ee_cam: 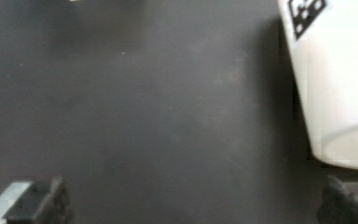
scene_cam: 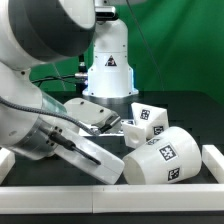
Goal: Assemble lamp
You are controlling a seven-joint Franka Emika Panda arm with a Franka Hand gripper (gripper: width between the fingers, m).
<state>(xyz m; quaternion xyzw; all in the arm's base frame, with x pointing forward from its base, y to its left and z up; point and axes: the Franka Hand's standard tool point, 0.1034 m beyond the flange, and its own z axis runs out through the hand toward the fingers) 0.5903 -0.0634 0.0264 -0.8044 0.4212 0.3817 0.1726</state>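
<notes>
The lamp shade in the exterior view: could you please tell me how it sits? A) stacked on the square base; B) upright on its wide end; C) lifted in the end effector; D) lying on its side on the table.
D: the lamp shade lies tipped on its side on the dark table, and the wrist view shows the end effector open and holding nothing.

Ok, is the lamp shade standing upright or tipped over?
Tipped over: in the exterior view the shade lies on its side, its tagged curved wall facing the camera.
</notes>
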